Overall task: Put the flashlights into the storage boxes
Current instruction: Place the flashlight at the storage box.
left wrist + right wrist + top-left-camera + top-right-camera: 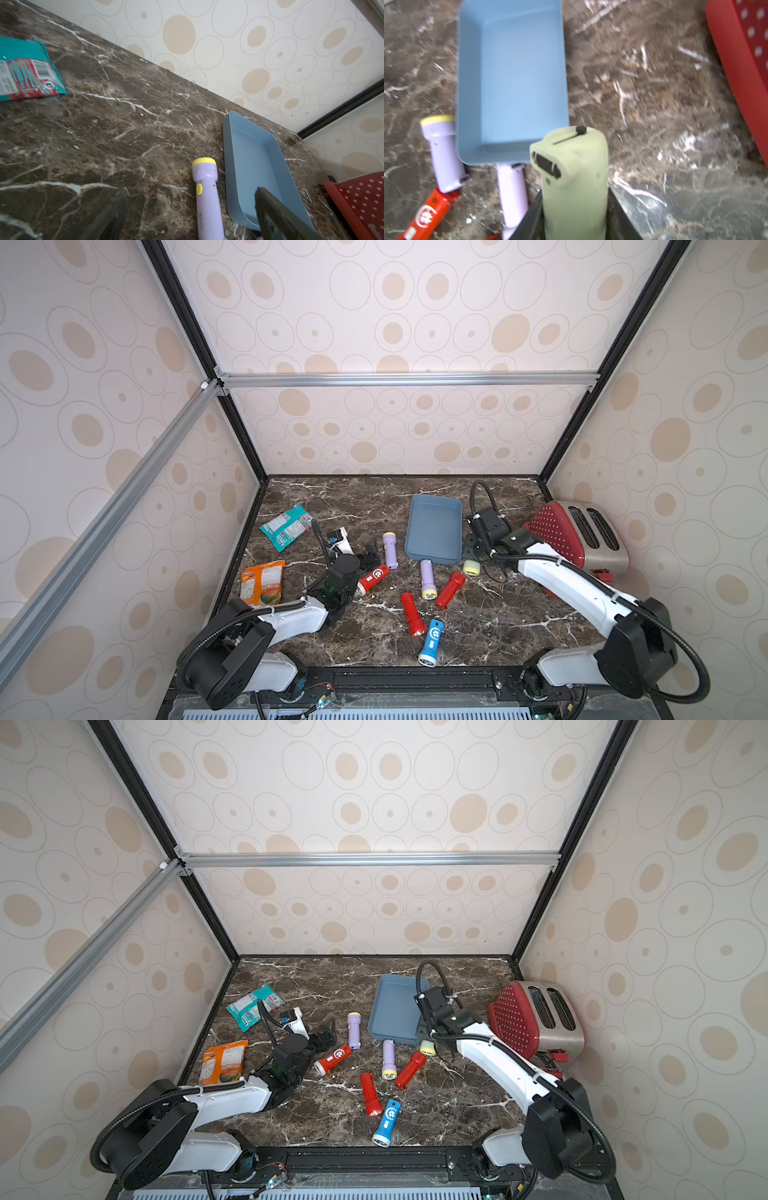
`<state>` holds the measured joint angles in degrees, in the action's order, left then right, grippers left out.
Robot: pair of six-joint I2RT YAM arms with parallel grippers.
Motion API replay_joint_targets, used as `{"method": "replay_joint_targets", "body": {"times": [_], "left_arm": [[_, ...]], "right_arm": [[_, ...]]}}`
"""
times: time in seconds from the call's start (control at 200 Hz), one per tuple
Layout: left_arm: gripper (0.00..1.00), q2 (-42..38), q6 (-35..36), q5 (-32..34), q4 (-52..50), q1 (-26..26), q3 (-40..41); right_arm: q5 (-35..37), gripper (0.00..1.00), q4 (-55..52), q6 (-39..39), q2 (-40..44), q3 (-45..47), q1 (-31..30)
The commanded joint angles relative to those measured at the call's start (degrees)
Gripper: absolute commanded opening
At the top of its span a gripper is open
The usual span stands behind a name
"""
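Note:
My right gripper (575, 207) is shut on a pale green flashlight (571, 166) (471, 567), held just off the near right corner of the empty blue-grey storage box (434, 529) (512, 83). My left gripper (370, 558) (191, 190) stands open. A lilac flashlight (390, 549) (205, 193) lies on the marble beyond its fingers, beside the box's left wall. Another lilac flashlight (427, 583) touches the box's near edge. Loose on the table lie a red flashlight with a logo (373, 578), two plain red ones (450, 590) (412, 614) and a blue one (431, 642).
A red dotted toaster (557, 531) stands at the right wall, close behind my right arm. A teal packet (286, 526) and an orange packet (262, 583) lie along the left edge. Walls close the table on three sides.

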<state>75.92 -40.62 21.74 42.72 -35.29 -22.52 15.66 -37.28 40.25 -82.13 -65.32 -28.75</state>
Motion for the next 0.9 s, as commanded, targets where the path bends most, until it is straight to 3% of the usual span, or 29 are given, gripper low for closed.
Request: {"method": "replay_joint_targets", "body": {"times": [0.0,0.085,0.285,0.485,0.895], "left_arm": [[0.95,-0.48,2.09,-1.8,3.06,0.68,1.43],[0.94,1.91,0.28,-5.1,6.28,0.64,2.48],[0.94,2.54,-0.85,-5.99,5.48,0.67,1.72],[0.95,0.69,1.68,-2.58,5.74,0.8,2.47],[0.95,-0.28,3.44,-2.21,6.21,0.8,2.62]], "right_arm": [[1.65,0.25,-1.44,-2.39,-8.5,-7.81,-0.82],[0.36,0.25,-1.04,-2.23,-17.11,-16.17,-0.94],[-2.16,0.25,-2.94,-2.08,-36.78,-35.34,-1.13],[-2.52,0.25,-10.82,-4.18,-53.53,-54.91,-1.05],[-4.32,0.29,-7.45,-1.96,-60.5,-61.79,-0.49]]}}
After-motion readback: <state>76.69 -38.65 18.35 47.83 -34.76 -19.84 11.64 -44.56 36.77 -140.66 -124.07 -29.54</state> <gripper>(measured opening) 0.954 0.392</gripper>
